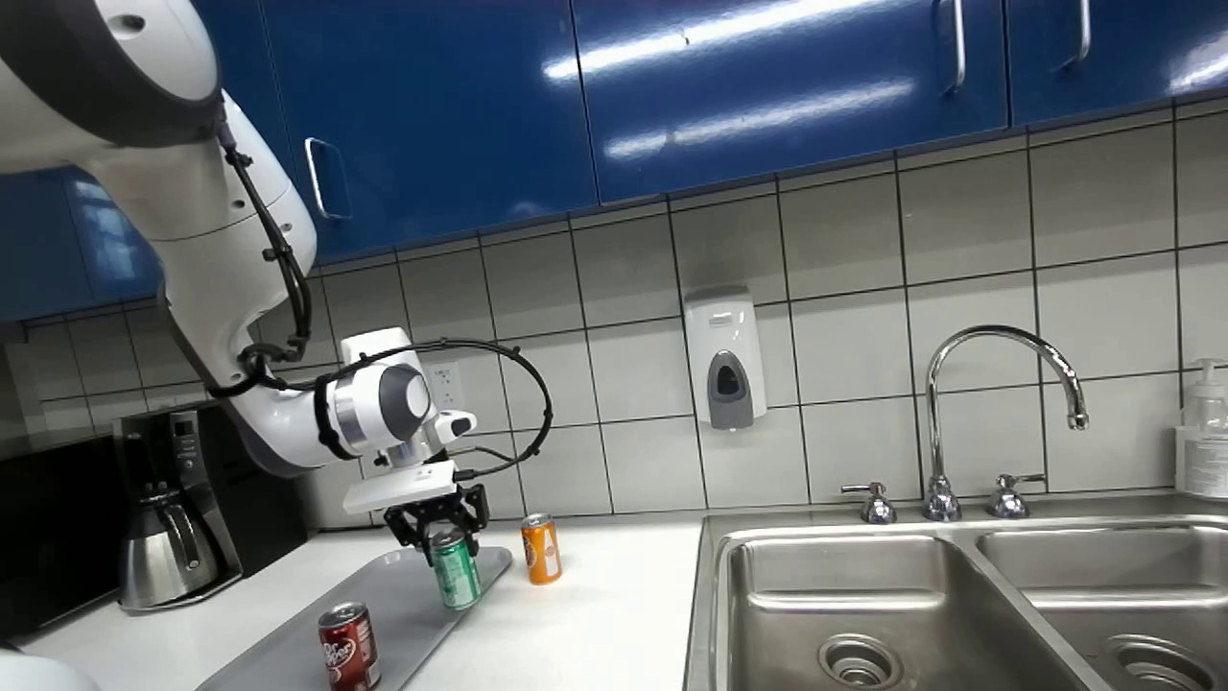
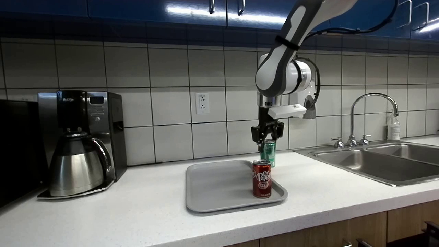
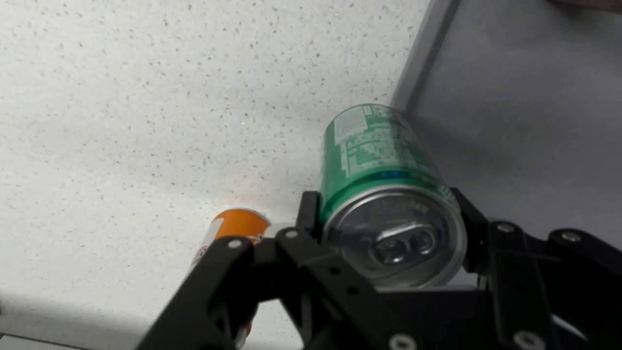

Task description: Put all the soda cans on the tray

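My gripper (image 1: 451, 547) is shut on the green can (image 1: 457, 576), with one finger on each side of its upper part in the wrist view (image 3: 388, 214). The green can (image 3: 374, 146) is upright or nearly so, at the right rim of the grey tray (image 2: 202, 185). I cannot tell whether its base touches anything. The red can (image 2: 262, 180) stands upright on the tray near its front right. The orange can (image 1: 541, 552) stands upright on the white counter beside the tray, to the right of the green can; it is hidden in an exterior view and partly behind my finger in the wrist view (image 3: 240, 223).
A dark coffee maker (image 2: 116, 137) with a steel pot (image 2: 77, 168) stands left of the tray. A steel double sink (image 1: 715, 595) with a faucet (image 1: 935, 413) is at the right. The tiled wall (image 2: 171, 140) is behind, and blue cabinets (image 1: 460, 125) hang above.
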Motion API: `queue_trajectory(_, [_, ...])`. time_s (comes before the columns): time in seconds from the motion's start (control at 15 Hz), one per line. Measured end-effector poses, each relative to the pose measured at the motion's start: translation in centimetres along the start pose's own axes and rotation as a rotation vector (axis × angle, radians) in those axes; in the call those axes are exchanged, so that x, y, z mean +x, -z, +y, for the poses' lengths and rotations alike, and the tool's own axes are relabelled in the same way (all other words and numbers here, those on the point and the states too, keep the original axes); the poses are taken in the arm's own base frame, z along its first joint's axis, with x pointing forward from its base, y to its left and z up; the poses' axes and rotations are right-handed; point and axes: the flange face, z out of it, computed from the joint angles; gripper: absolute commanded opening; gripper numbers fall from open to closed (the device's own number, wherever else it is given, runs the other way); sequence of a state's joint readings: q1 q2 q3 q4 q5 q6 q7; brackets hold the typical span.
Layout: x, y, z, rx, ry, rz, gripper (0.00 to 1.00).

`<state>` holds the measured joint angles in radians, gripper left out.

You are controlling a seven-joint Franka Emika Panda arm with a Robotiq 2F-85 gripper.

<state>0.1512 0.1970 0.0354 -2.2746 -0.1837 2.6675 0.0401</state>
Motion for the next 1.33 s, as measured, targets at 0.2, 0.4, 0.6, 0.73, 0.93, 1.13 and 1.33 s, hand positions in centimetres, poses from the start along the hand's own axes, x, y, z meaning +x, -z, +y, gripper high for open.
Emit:
queue_trajectory(0.2, [0.1, 0.1, -1.1, 0.006, 0.019, 0.003, 0.39])
queue_trajectory(0.4, [0.4, 0.3, -2.1, 0.011, 0.036, 0.009, 0.39])
queue_trajectory(0.6, [0.6, 0.6, -3.2, 0.018, 0.055, 0.015, 0.39])
queue_trajectory(0.73, [0.7, 0.7, -4.0, 0.022, 0.069, 0.018, 0.39])
queue_trajectory(0.93, [0.8, 0.9, -5.2, 0.028, 0.089, 0.021, 0.39])
queue_trajectory(1.13, [0.8, 0.9, -5.9, 0.032, 0.101, 0.022, 0.39])
queue_trajectory(1.33, [0.7, 0.6, -6.1, 0.033, 0.104, 0.016, 0.39])
